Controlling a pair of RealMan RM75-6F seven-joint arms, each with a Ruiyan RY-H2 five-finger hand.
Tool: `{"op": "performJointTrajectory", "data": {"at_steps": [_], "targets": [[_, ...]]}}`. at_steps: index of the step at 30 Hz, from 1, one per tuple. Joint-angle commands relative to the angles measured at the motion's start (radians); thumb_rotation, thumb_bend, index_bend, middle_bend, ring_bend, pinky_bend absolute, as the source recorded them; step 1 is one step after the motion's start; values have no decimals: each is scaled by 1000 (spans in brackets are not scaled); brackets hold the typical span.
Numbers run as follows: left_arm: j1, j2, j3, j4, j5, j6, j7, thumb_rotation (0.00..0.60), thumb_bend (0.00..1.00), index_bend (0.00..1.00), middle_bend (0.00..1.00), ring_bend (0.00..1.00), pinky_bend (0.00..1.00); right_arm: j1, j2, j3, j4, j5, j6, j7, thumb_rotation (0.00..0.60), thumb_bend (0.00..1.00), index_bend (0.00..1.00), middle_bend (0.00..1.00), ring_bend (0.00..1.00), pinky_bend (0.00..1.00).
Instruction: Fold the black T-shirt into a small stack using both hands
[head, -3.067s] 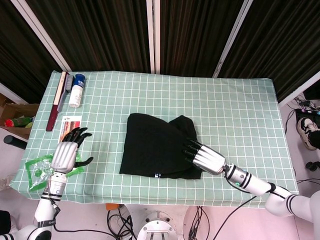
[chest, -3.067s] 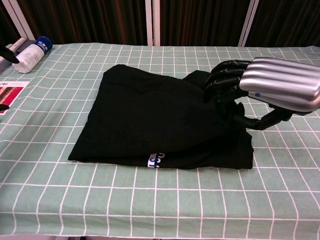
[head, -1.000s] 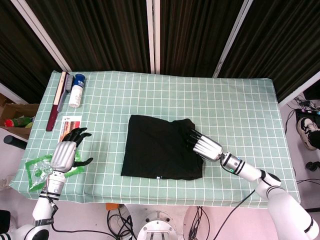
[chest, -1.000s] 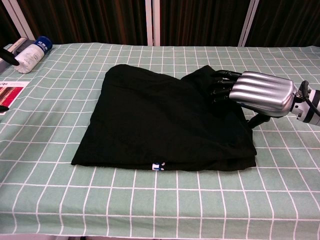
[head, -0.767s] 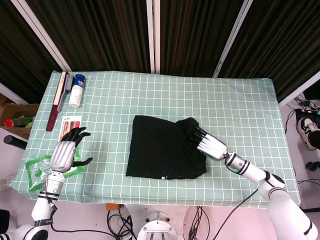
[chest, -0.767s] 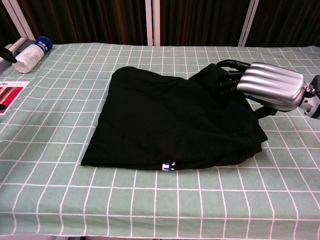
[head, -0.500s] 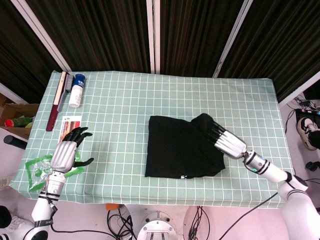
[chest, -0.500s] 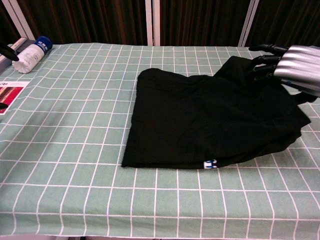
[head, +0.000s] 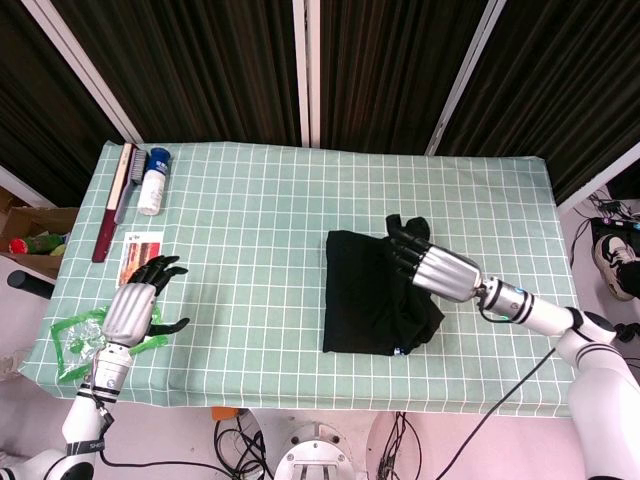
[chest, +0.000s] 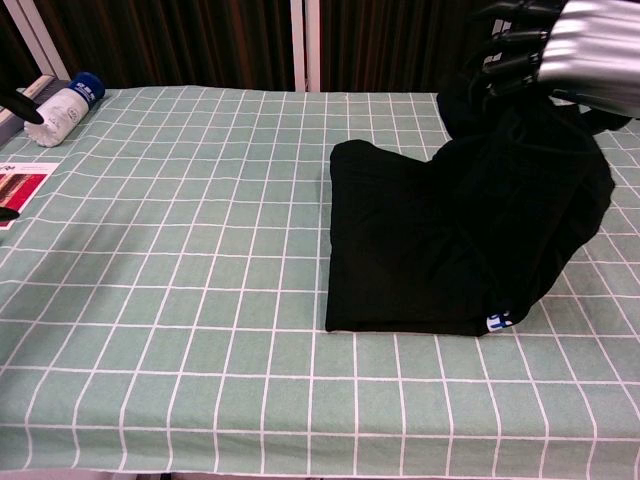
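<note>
The black T-shirt (head: 368, 292) lies folded right of the table's middle on the green checked cloth. Its right side is lifted off the table. My right hand (head: 436, 266) grips that raised fabric, and in the chest view the right hand (chest: 578, 42) is high at the top right with the T-shirt (chest: 440, 240) hanging from it down to the table. A small white label shows at the shirt's front right corner. My left hand (head: 135, 305) hovers at the table's left front, far from the shirt, fingers spread and holding nothing.
A white bottle (head: 152, 186) with a blue cap and a long dark red brush (head: 112, 202) lie at the back left corner. A printed card (head: 141, 254) and a green plastic wrapper (head: 76, 336) lie by my left hand.
My right hand has dragged the T-shirt to the right across the table and raised its right side off the cloth. The left hand has stayed put.
</note>
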Motion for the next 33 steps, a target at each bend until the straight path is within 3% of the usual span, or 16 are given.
{"op": "performJointTrajectory", "data": {"at_steps": [1, 9, 19, 22, 26, 28, 33], "targets": [[3, 4, 3, 3, -2, -1, -7, 600, 121, 241, 115, 77, 174, 87, -24, -27, -27, -51, -55, -31, 600, 535, 637, 397, 200, 96], [14, 6, 11, 19, -6, 0, -35, 600, 121, 241, 115, 77, 174, 238, -72, -68, -44, -123, -149, -49, 600, 528, 638, 397, 200, 96], [21, 0, 18, 43, -4, -6, -67, 600, 121, 241, 116, 77, 174, 286, -149, -112, -33, -157, -221, -51, 600, 498, 617, 396, 200, 91], [23, -1, 19, 48, -2, -4, -74, 600, 121, 241, 116, 77, 174, 281, -167, -105, -30, -138, -258, -61, 600, 356, 482, 348, 156, 40], [24, 0, 19, 50, 1, -3, -81, 600, 120, 241, 116, 77, 174, 266, -178, -67, -82, -82, -314, -96, 600, 28, 75, 130, 1, 0], [24, 2, 19, 49, 5, -3, -82, 600, 119, 241, 116, 77, 174, 261, -170, -45, -126, -57, -319, -123, 600, 0, 3, 71, 0, 0], [26, 11, 18, 42, 13, 5, -80, 600, 114, 241, 115, 77, 174, 239, -117, 29, -245, 14, -282, -180, 600, 0, 0, 47, 0, 0]]}}
